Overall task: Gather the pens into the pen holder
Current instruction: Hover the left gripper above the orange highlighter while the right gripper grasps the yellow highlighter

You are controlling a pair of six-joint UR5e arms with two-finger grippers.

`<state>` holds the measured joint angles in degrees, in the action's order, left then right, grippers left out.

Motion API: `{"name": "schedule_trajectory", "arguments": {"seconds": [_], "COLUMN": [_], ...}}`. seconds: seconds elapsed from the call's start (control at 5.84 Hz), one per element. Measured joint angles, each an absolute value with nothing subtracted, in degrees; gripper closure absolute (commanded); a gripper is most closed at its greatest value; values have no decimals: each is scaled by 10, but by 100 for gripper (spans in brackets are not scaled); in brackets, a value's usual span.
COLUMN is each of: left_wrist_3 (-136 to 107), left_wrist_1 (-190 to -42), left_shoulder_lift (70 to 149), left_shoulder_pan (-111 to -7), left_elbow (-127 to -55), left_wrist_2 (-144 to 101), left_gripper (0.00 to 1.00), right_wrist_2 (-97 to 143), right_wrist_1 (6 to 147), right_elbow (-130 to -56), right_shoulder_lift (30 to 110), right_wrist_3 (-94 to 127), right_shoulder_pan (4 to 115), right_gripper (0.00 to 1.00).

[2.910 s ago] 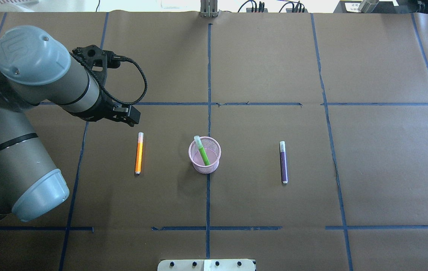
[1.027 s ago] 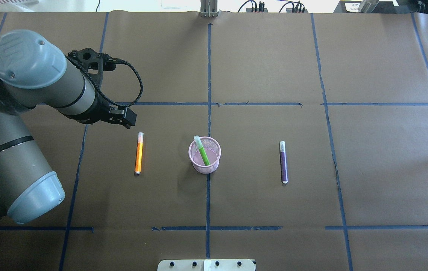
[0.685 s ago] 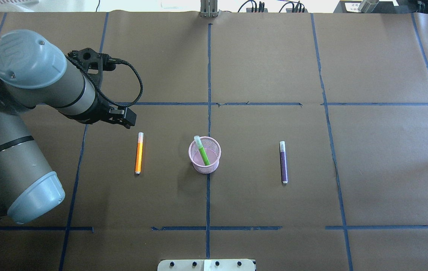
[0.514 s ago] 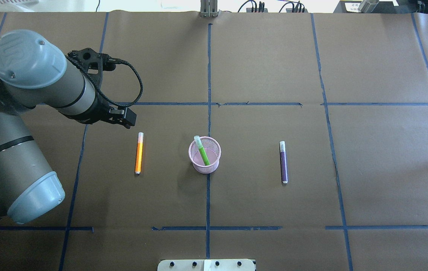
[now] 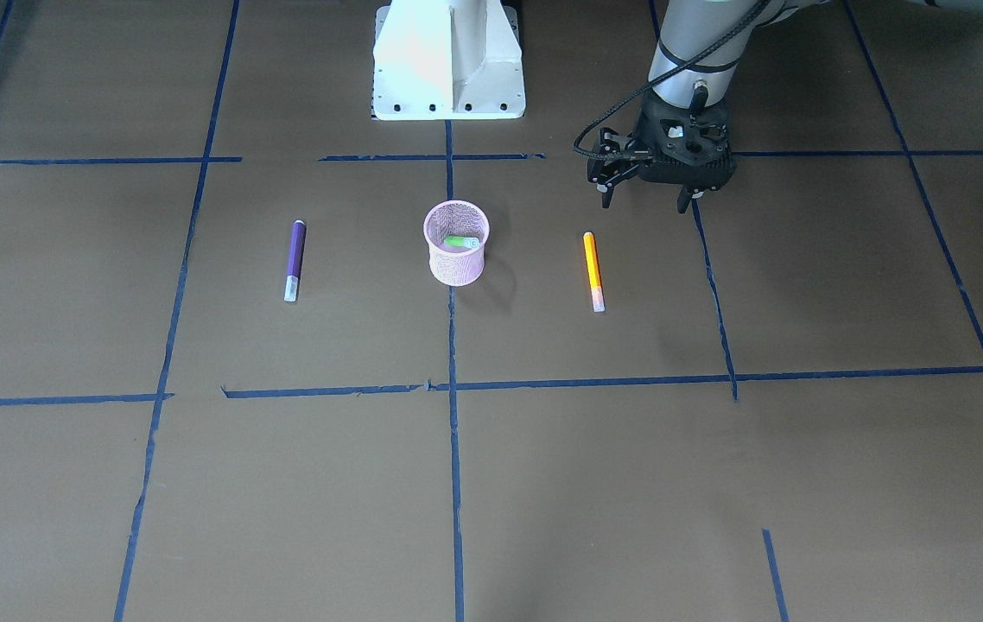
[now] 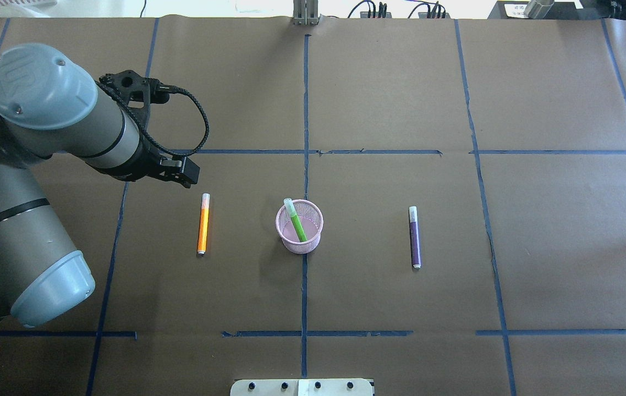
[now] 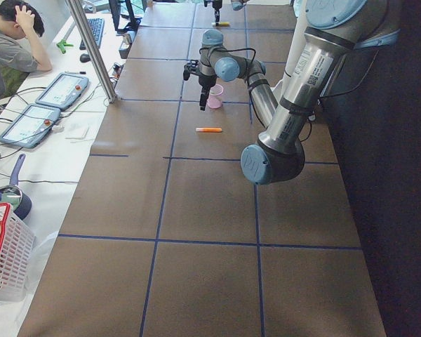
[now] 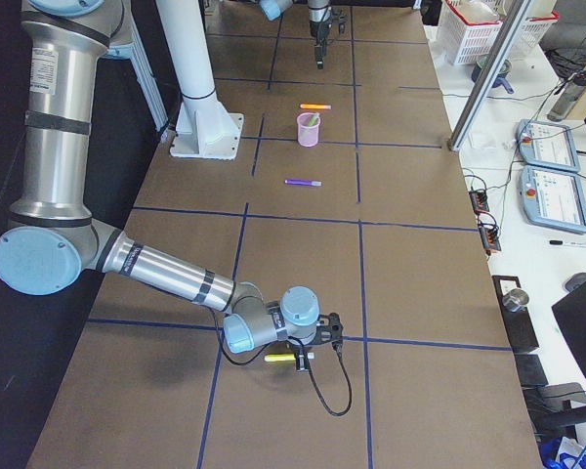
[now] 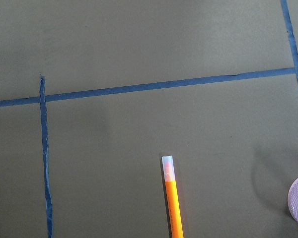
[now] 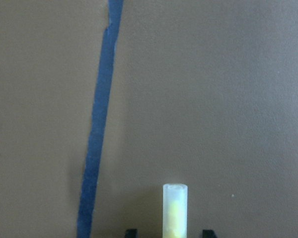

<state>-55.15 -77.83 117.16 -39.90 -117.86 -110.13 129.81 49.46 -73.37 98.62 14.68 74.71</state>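
1. Currently the left gripper [image 5: 645, 204] hangs open above the table, close to the orange pen [image 5: 592, 268] but not touching it.
2. The right gripper [image 10: 169, 232] straddles the yellow pen [image 10: 175, 208], with its fingertips spread and a gap on each side.
3. The green pen [image 6: 295, 220] leans inside the pink cup [image 6: 300, 243].
4. The purple pen [image 6: 415, 237] lies flat on the cup's far side from the orange pen.

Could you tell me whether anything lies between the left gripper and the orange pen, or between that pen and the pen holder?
Nothing visible does. The left gripper hangs open beside the orange pen, with only bare paper between them. The stretch from that pen to the pen holder is bare too.
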Motion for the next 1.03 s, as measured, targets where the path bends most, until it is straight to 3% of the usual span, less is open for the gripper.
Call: {"name": "schedule_trajectory", "arguments": {"seconds": [0.17, 0.68, 1.03], "left_wrist_3": [-552, -551, -551], "left_wrist_1": [-779, -779, -779], "left_shoulder_lift": [1172, 1172, 1172], "left_shoulder_pan": [-399, -399, -399], "left_elbow": [-1179, -1179, -1179], "left_wrist_2": [-1101, -1101, -1102], "left_gripper": [0, 0, 0], "right_wrist_2": [1298, 1299, 1302], "right_wrist_1": [495, 494, 498], "right_elbow": [-734, -744, -802], "right_shoulder_lift": [988, 991, 989], "right_wrist_3": [147, 148, 151], "right_shoulder_pan": [747, 747, 748], "right_gripper": [98, 100, 100]}}
